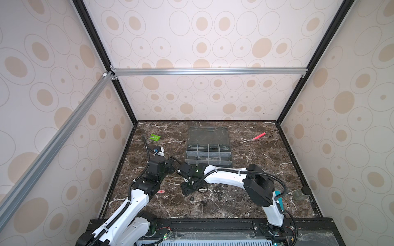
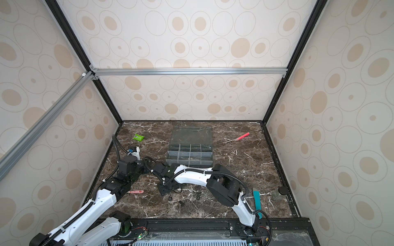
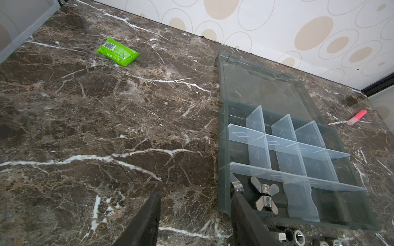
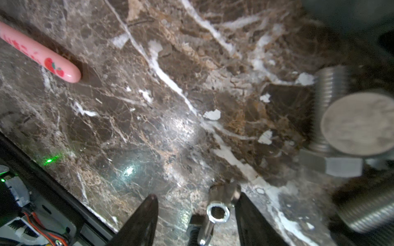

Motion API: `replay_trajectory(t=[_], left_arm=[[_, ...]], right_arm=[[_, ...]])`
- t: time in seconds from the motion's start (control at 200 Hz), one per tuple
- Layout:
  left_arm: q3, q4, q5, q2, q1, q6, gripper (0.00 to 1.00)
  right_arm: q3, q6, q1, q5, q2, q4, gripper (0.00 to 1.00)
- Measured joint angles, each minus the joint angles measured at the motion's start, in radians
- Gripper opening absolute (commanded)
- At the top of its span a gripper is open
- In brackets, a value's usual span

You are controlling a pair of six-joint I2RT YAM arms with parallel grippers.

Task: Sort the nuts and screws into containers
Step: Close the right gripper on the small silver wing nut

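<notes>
**Nut in hand.** A small silver wing nut [image 4: 218, 213] is lying on the marble tabletop [image 4: 170, 127]. It is sitting close against one finger of the right gripper [image 4: 197, 196] and apart from the other. The jaws are standing partly open around it and are not pinching it. A dark threaded screw [image 4: 193, 229] is lying just beside the nut, inside the same gap.

**Surroundings.** Larger silver bolts [image 4: 358, 123] are resting nearby, blurred. Three wing nuts [image 3: 264, 189] are sitting in the near corner cell of the grey organizer box [image 3: 221, 149], whose lid is lying open. The left gripper [image 3: 195, 191] is hovering at that corner with its jaws apart, holding nothing. Dark ring nuts [image 1: 219, 194] are lying loose on the table in a top view.

**Judgement.** The pick-up of one nut is in hand. The next move is calling for a close on the nut alone, clear of the screw. A carry to the nut cell is then following.
</notes>
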Motion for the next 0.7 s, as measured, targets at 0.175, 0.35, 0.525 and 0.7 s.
replay_trajectory(t=[0.175,0.35,0.525,0.7], left_arm=[[-0.004,0.000,0.000,0.000,0.003,0.000,0.54],[-0.004,0.000,0.006,0.004,0.005,0.000,0.54],[-0.008,0.000,0.011,0.006,0.007,0.000,0.54],[-0.010,0.000,0.013,0.005,0.011,0.000,0.54]], right_arm=[[0.006,-0.001,0.001,0.053,0.000,-0.056,0.56],[0.008,0.000,0.001,0.078,0.008,-0.082,0.51],[0.032,-0.005,0.001,0.080,0.027,-0.088,0.45],[0.040,-0.011,0.002,0.080,0.042,-0.088,0.36]])
